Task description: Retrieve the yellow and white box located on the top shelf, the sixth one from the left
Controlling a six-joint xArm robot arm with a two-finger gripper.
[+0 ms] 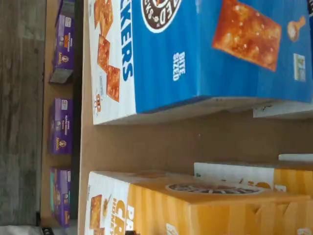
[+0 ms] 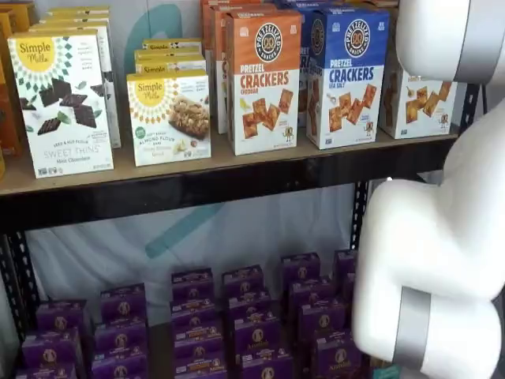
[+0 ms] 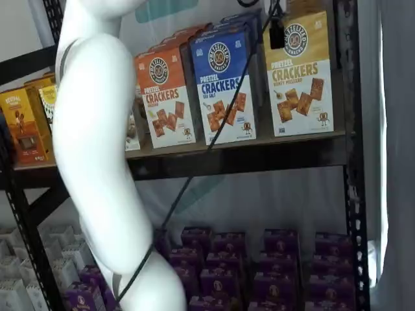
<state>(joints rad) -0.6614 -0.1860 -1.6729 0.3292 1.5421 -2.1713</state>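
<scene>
The yellow and white box [image 3: 299, 74] stands upright at the right end of the top shelf [image 3: 259, 154], right of a blue box [image 3: 224, 84]. In a shelf view my white arm hides most of it [image 2: 420, 103]. In the wrist view its yellow side with the round logo [image 1: 210, 203] lies close by, with bare shelf board [image 1: 195, 139] between it and the blue box [image 1: 205, 54]. Only a black part of my gripper [image 3: 277, 31] shows, hanging from the view's upper edge in front of the box's upper left corner with a cable beside it. No gap between fingers shows.
An orange Pretzel Crackers box [image 2: 264, 83] and Simple Mills boxes [image 2: 63, 103] stand further left on the top shelf. Purple boxes [image 2: 252, 324] fill the lower level. A black upright [image 3: 347, 129] runs just right of the yellow box. My arm [image 3: 97, 162] crosses in front of the shelves.
</scene>
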